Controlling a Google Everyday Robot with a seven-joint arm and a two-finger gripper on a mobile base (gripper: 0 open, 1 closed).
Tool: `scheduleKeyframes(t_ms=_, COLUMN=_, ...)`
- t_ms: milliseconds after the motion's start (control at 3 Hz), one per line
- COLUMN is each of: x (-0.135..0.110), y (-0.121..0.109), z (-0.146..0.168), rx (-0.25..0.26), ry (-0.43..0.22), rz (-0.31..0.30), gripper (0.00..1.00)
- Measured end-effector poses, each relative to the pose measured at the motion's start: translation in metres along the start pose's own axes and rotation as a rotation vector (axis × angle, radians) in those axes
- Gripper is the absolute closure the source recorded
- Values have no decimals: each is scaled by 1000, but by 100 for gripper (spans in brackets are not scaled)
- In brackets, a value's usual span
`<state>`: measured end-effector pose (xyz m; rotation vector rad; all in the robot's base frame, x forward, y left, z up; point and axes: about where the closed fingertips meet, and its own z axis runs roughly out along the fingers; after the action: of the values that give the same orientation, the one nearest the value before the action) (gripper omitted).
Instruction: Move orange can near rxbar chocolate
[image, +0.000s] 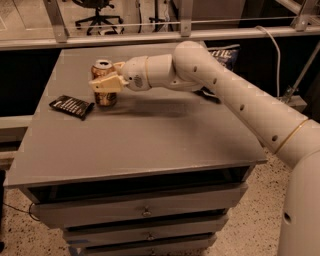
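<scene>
- Blue bag (226, 53), far edge of counter (150, 137): mostly hidden behind the arm (240, 102); only a corner shows.
- Orange can (105, 98), upright at far left of the counter: mid-body covered by a claw finger; silver top and lower body visible.
- Claw (104, 81): opening at the can.
- Rxbar chocolate (71, 106): flat, just left of the can, apart.
- Drawers (145, 212): closed, contents unseen.

Lab or office workspace: behind the grey drawer cabinet (150, 145) stand a metal railing (150, 37) and a swivel chair (97, 20). Over the cabinet's far left, my gripper (102, 84) is opening at the orange can (103, 66).
</scene>
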<state>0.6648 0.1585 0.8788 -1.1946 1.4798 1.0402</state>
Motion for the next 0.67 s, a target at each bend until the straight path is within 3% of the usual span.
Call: scheduleKeyframes(t_ms=667, x=1, y=-3, z=-1, rx=-2, ry=5, rz=-2, gripper=38)
